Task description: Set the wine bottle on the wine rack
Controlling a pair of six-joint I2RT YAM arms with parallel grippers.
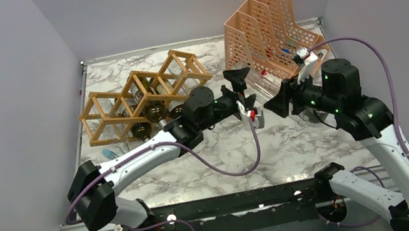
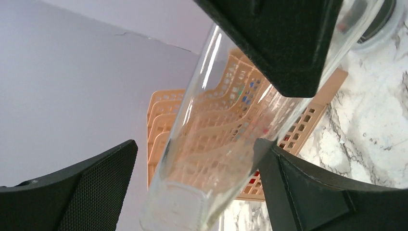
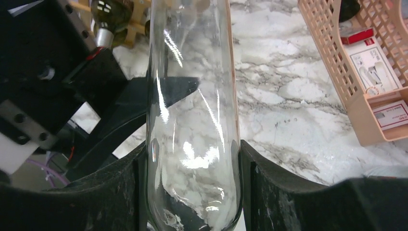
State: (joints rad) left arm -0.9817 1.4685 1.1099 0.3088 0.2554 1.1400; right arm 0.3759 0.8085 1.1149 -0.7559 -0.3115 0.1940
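Observation:
A clear glass wine bottle (image 3: 192,120) is held in the air between my two arms. My right gripper (image 3: 192,192) is shut on its rounded end, with both pads against the glass. My left gripper (image 2: 197,192) is open around the bottle's square base (image 2: 178,207): the left finger (image 2: 86,187) stands apart from the glass and the right finger (image 2: 312,192) is at its edge. In the top view the grippers, left (image 1: 248,98) and right (image 1: 286,93), face each other over the table's middle. The wooden wine rack (image 1: 142,98) lies at the back left, behind the left arm.
Dark bottles (image 1: 153,108) lie in the rack's cells. A peach mesh file holder (image 1: 264,35) holding small boxes stands at the back right, also in the right wrist view (image 3: 337,62). A small blue thing (image 1: 109,152) lies near the rack. Grey walls enclose the marble table (image 1: 297,150).

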